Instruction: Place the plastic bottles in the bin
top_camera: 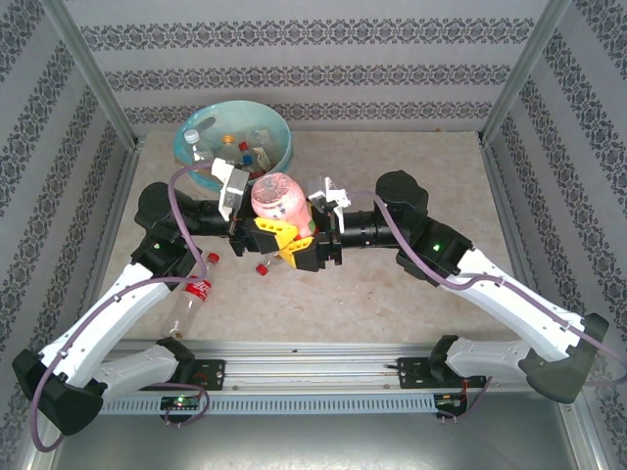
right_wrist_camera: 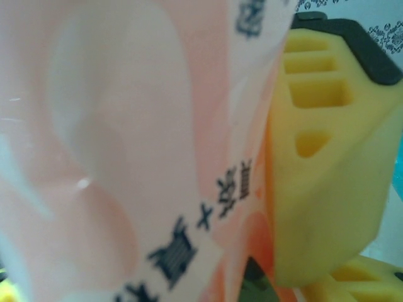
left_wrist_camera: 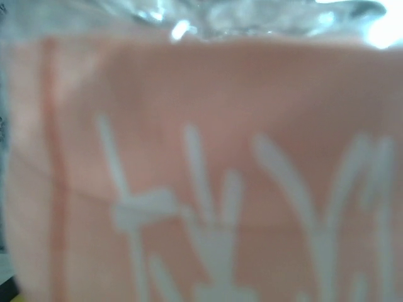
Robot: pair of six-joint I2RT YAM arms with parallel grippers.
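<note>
Pink-labelled bottle [top_camera: 277, 196] caught between my two grippers, just in front of the bin [top_camera: 182, 145].
My right gripper [top_camera: 294, 245] is clamped on it (a yellow finger [right_wrist_camera: 327, 157] presses the label). I cannot tell whether my left gripper [top_camera: 257, 233] grips it. A red-labelled bottle [top_camera: 198, 291] lies beside my left arm.

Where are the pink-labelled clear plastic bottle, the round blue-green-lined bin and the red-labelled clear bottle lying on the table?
pink-labelled clear plastic bottle [top_camera: 276, 196]: top external view, its rounded pink body.
round blue-green-lined bin [top_camera: 182, 137]: top external view, left rim.
red-labelled clear bottle [top_camera: 197, 291]: top external view, its label.
</note>
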